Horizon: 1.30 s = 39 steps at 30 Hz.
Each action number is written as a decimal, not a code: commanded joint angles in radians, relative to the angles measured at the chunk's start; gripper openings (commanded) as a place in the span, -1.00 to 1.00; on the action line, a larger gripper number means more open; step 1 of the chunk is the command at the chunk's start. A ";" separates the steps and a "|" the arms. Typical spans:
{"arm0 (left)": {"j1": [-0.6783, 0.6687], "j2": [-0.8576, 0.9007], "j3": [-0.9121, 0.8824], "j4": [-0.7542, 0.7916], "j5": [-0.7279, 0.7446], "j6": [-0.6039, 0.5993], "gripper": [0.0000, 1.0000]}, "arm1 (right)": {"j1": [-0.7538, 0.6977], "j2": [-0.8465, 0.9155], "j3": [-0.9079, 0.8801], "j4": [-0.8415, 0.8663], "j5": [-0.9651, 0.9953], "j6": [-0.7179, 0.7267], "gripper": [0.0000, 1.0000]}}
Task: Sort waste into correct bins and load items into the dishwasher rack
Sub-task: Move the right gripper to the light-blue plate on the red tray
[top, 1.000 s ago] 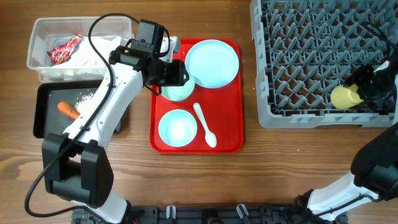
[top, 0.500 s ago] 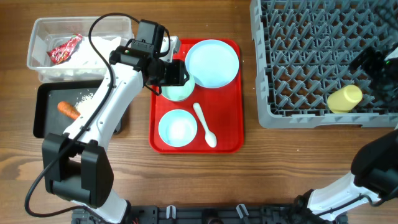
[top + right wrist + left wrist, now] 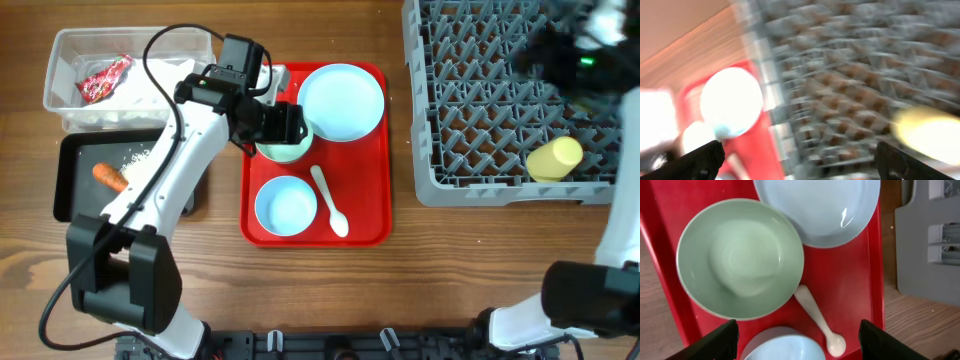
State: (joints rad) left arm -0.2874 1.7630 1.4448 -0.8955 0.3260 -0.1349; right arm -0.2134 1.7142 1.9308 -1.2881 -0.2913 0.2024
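Left gripper (image 3: 797,330) hangs over the red tray (image 3: 365,225) in the middle of the desk, fingers spread wide and pinching nothing. The pale-green bowl (image 3: 740,257) sits just ahead of the fingertips, toward one side, its rim overlapping the edge of the light-blue plate (image 3: 817,205). We judge the wide spread is meant to take that bowl by its rim. The white spoon (image 3: 815,315) lies to the right of the light-blue bowl (image 3: 286,205), which stands nearer the tray's front edge.

Right gripper (image 3: 797,150) is also spread, with nothing between its fingers. It shows blurred above the far right part of the dishwasher rack (image 3: 480,100), well apart from the yellow cup (image 3: 557,157), which lies on its side among the pegs at the rack's front edge.

At the desk's far left corner, the clear tub (image 3: 70,45) holds the snack wrapper (image 3: 105,78). The black tray (image 3: 75,200) beside it holds the carrot piece (image 3: 110,177) and rice grains (image 3: 135,157). The waste looks sorted to us, which leaves the dishes.
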 commanded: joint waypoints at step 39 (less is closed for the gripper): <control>0.247 -0.173 0.025 -0.067 -0.119 0.022 0.89 | 0.567 0.604 -0.036 0.240 0.247 0.355 -0.05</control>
State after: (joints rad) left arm -0.0437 1.5902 1.4551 -0.9623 0.2207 -0.1249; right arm 0.3508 2.2814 1.9114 -1.0466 -0.0731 0.5354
